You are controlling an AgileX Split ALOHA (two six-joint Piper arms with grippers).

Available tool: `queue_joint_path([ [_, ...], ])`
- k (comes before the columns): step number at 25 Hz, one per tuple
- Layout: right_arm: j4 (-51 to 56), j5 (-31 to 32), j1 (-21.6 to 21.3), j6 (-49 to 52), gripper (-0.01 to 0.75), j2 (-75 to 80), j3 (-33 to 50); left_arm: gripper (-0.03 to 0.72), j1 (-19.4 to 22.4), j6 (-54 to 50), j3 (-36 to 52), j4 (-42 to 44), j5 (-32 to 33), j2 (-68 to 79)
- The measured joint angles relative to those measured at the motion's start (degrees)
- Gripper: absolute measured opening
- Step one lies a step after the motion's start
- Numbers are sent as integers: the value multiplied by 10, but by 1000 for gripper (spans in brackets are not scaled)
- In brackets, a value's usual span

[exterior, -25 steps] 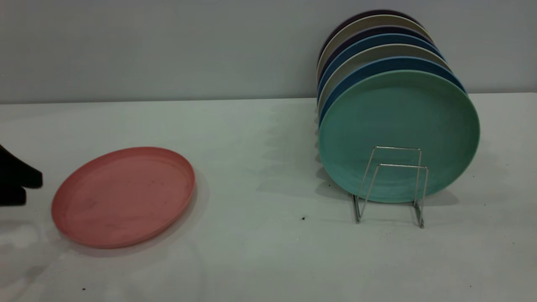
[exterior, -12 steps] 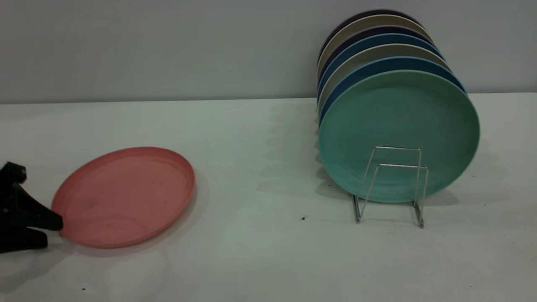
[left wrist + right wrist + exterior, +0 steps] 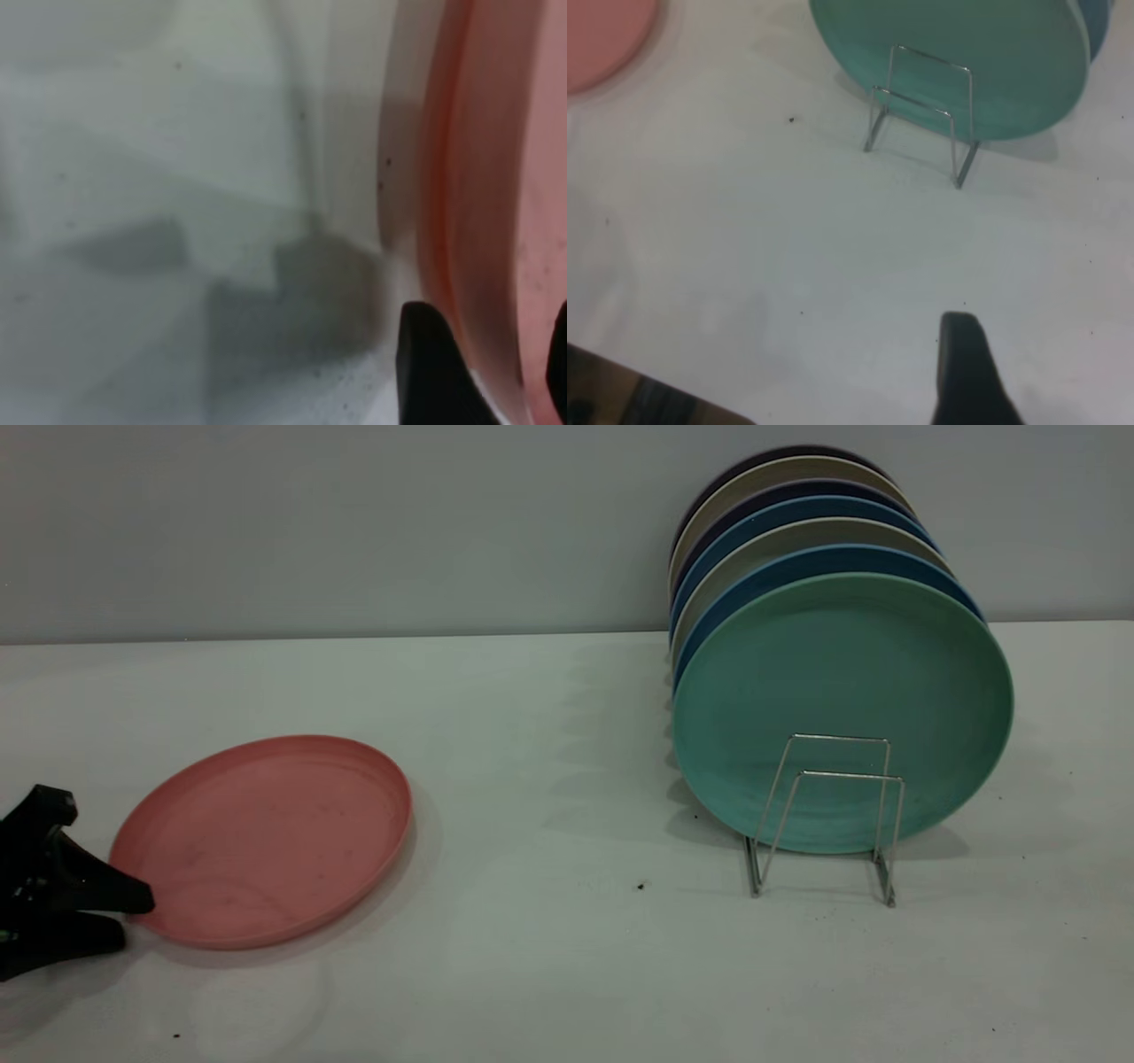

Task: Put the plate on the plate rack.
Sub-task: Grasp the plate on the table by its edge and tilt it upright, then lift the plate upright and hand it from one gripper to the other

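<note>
One salmon-pink plate (image 3: 263, 839) lies flat on the white table (image 3: 549, 957), directly in front of the left gripper (image 3: 133, 914), which sits low at the table surface. Its two black fingers (image 3: 106, 895) are parted, one over the plate's raised rim and one under it at table level, so the jaws straddle the near edge without yet clamping.

Far beyond the gripper, across the plate and well apart from it, stands the plate rack (image 3: 828, 815), a low silver wire frame. A teal-green plate (image 3: 842, 708) leans in it with more plates stacked behind, leaving only the frontmost wire loops free.

The right gripper (image 3: 966, 376) hangs above bare table near the rack; it is partly open.

Risks, as judged: the low rim offers little purchase, so the closing fingers could slip off or shove the plate away. Later, a swinging plate might knock the leaning stack.
</note>
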Motion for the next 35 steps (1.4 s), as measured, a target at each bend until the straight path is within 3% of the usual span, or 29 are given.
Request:
queue_joint_path([
  [6, 0, 0, 0, 0, 471, 0, 0, 284, 0, 14, -11, -6, 17, 19],
  [12, 0, 0, 0, 0, 471, 0, 0, 60, 0, 16, -11, -8, 22, 22],
  [14, 3, 4, 0, 0, 471, 0, 0, 27, 0, 20, -11, -5, 29, 22],
  [23, 97, 82, 0, -1, 471, 2, 0, 19, -8, 52, -11, 98, 44, -9],
  [29, 129, 77, 0, -13, 471, 38, 39, 18, -70, 106, -11, 117, 42, -34],
  [35, 238, 27, 0, -124, 471, 95, 83, 18, -141, 124, -11, 118, 34, -60],
])
